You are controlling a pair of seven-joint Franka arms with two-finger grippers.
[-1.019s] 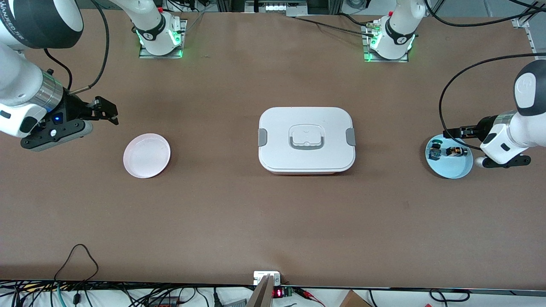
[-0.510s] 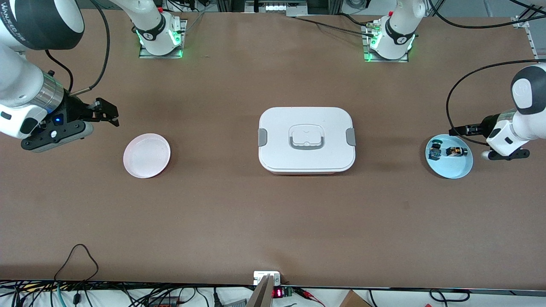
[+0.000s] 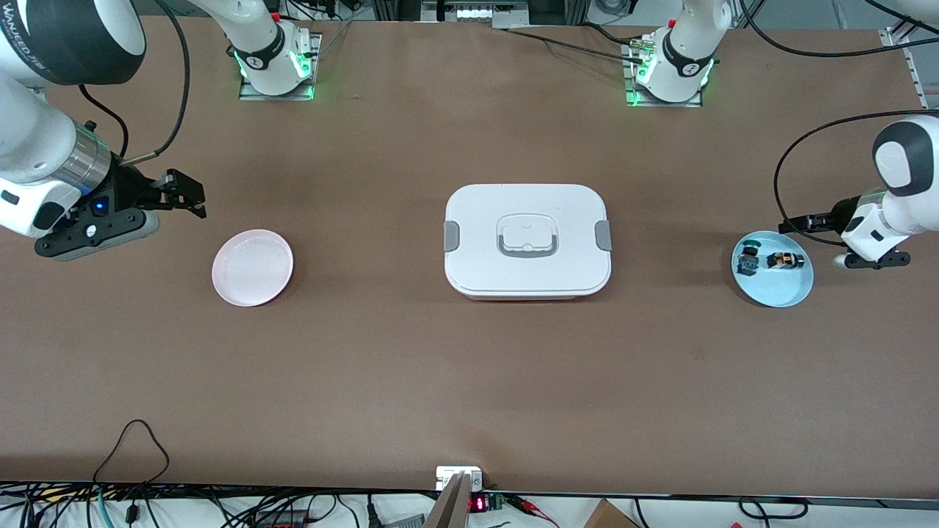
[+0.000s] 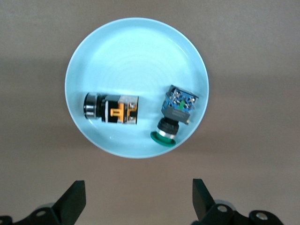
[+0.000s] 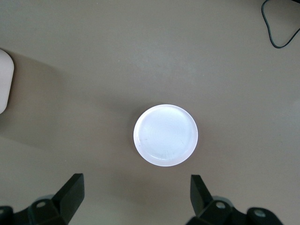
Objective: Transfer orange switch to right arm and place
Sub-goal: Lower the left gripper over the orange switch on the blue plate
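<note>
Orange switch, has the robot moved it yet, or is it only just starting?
Only just starting. Nothing is done: the orange switch lies on its side in the blue plate, next to a green-topped switch. The left gripper hangs by that plate with jaws open and empty. The right gripper waits, open, near the empty pink plate. The pick, hand-over and placing remain.

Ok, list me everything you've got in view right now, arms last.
orange switch: one, black and orange, lying in the blue plate
green switch: one, blue body, green cap, beside it in the same plate
blue plate: one, light blue, left arm's end
pink plate: one, pale pink, right arm's end
lunch box: one, white, grey clips, table's middle
left gripper: open, at the blue plate's edge
right gripper: open, near the pink plate
</note>
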